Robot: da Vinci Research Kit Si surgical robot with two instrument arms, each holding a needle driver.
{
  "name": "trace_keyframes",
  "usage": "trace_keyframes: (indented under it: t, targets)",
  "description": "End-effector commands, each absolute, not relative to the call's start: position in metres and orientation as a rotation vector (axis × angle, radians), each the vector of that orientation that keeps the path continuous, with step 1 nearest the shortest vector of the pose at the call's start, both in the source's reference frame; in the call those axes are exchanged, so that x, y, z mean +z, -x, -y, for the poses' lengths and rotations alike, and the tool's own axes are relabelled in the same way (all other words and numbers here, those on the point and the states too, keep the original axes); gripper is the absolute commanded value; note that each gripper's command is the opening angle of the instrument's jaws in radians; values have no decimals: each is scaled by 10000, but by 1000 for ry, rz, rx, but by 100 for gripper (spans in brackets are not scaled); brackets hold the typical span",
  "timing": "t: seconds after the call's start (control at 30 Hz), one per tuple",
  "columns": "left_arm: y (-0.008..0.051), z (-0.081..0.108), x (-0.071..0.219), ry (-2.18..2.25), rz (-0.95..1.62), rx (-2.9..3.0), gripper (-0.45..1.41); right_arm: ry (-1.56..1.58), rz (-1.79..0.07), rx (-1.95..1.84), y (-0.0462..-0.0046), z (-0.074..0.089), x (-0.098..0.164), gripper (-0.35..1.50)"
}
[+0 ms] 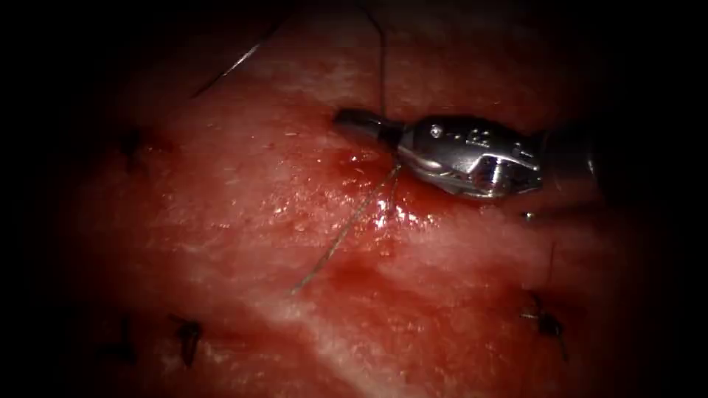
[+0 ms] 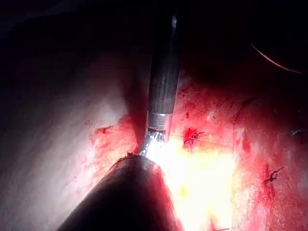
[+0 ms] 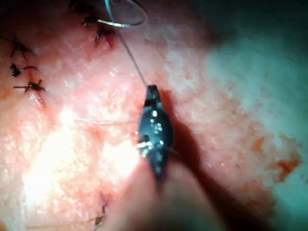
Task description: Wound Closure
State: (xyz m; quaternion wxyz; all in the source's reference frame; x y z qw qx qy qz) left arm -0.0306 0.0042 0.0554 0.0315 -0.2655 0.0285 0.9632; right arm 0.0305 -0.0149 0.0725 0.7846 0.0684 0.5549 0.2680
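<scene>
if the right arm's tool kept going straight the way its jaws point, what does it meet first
Probably just the wet red pork tissue. The right arm's silver needle-driver tool points toward the endoscope view's left, jaws shut on the thin dark thread. The nearest dark suture knot lies farther left; depth is unclear.

Place: a surgical practice lab, a training setup and not a ward.
Work piece: a slab of wet tissue (image 1: 243, 221) took up the lit area, with red fluid (image 1: 383, 214) pooled on it.
Stitch signs: dark knots (image 3: 29, 86) with cut ends sat in rows; a thread (image 1: 346, 228) lay across the surface.
Equipment: a steel wristed tool (image 1: 354, 124) on a thin shaft reached in.
Lighting: a narrow bright spot, dark all around.
</scene>
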Motion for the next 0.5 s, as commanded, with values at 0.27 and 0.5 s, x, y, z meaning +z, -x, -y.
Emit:
trace_keyframes:
  t: [0.27,0.5]
  targets:
    - [311,-40,549,838,-105,2968,-45,-154,-1214,548,-309,160,722,-21]
    - [310,-45,547,840,-113,2962,-45,-101,-1180,588,-315,165,719,147]
